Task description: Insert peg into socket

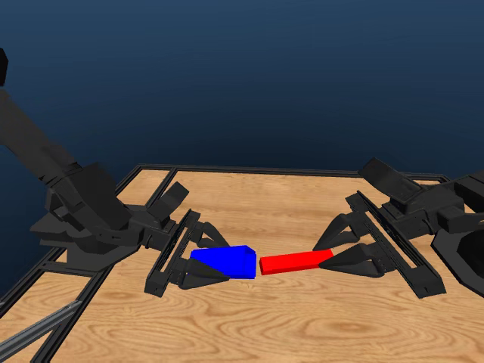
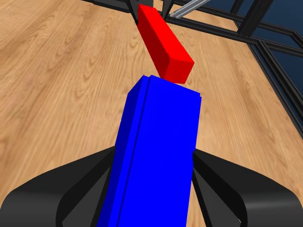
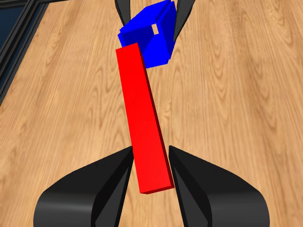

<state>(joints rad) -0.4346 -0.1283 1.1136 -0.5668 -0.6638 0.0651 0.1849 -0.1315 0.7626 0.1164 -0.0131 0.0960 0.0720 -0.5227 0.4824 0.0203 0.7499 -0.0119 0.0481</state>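
Observation:
The blue socket (image 1: 225,261) hangs above the table's middle, with my left gripper (image 1: 203,262) shut on it. My right gripper (image 1: 344,253) is shut on the slim red peg (image 1: 295,262), which points at the socket. The peg's free end sits right at the socket's open end, slightly off line. In the left wrist view the socket (image 2: 156,156) runs between my jaws and the peg (image 2: 164,42) meets its far end at an angle. The right wrist view shows the peg (image 3: 143,120) held between my jaws, its tip beside the socket (image 3: 150,35) and its small opening.
A black frame (image 1: 227,169) borders the wooden table (image 1: 265,325). A grey metal rod (image 1: 38,327) of the frame crosses the lower left corner.

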